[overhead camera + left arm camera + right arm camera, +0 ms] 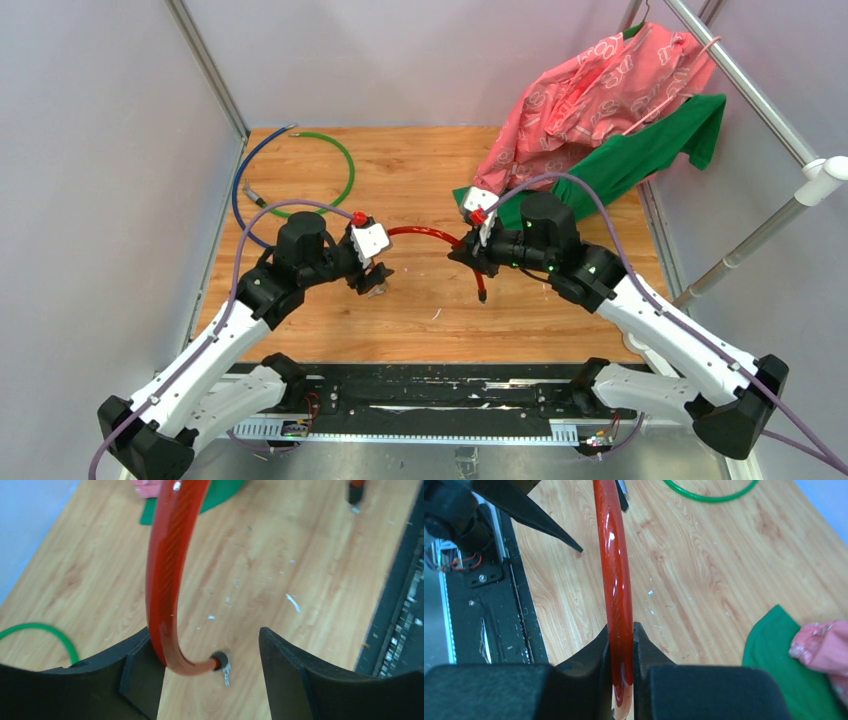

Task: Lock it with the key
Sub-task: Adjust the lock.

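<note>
The key [226, 673] is a tiny silver sliver low in the centre of the left wrist view, seemingly poking down out of the black end of the red cable [167, 570]; it lies between the fingers of my left gripper [204, 639], which stand wide apart and hold nothing; the cable's long axis climbs up the frame from there, its bend against the left-hand finger; my right gripper [621, 630] is clamped on that cable farther along, so I judge the left arm nearer the key.
</note>
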Controlling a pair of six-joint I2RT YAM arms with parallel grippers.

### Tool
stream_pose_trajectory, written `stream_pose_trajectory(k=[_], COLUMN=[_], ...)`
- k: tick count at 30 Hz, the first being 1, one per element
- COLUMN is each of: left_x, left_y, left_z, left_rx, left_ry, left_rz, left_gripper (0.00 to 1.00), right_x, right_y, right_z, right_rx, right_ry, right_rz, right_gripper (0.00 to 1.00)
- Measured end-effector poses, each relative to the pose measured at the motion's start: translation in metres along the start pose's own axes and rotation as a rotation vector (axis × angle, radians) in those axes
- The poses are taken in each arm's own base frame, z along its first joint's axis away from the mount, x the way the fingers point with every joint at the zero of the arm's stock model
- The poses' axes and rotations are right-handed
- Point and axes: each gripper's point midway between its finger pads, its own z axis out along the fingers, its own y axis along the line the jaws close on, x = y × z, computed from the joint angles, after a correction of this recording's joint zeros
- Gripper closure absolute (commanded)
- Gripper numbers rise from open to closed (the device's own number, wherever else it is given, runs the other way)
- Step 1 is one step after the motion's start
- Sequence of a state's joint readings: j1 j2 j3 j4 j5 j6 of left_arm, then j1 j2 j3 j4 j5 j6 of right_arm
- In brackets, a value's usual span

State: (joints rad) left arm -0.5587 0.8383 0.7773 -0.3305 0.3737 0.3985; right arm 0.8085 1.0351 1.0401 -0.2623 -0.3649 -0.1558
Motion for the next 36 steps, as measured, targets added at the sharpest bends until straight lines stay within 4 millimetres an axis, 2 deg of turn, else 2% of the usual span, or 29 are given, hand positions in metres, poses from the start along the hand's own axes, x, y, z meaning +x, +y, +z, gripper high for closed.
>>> stream_pose_trajectory(k=[4,8,14,20,24,29,36], left_x=[0.002,0.005,0.008,0.005,0.013,0.025,0.023], left_y=[-0.020,-0.024,-0.033,-0.047,-0.052,-0.061,-0.084], left_z=[-0.009,-0.016,-0.026,-0.042,-0.046,-0.051,-0.055], left_rx=[0.122,0.148,0.181,0.235,0.270,0.321,0.439], left_ry=[0.029,0.054,0.061,0.041,0.089,0.125,0.090], left_rz=[0.046,0.079,0.115,0.146,0.144,0.143,0.105], left_gripper=[0.28,0.32,0.29,0.40,0.44,0.56,0.55], right_x=[-0.006,-0.017,-0.032,-0.052,-0.062,-0.066,-0.067], right_y=[0.006,0.006,-0.002,-0.007,-0.012,-0.015,-0.009], right_z=[-0.012,-0.020,-0.031,-0.047,-0.055,-0.059,-0.058], right_rx=[-0.060,-0.071,-0.041,-0.029,-0.010,-0.015,-0.052], right_ry=[-0.031,-0.052,-0.092,-0.153,-0.179,-0.192,-0.200], right_rz=[-0.127,-0.184,-0.224,-0.268,-0.287,-0.288,-0.290], right_gripper=[1.00,1.00,1.00,1.00,1.00,1.00,1.00])
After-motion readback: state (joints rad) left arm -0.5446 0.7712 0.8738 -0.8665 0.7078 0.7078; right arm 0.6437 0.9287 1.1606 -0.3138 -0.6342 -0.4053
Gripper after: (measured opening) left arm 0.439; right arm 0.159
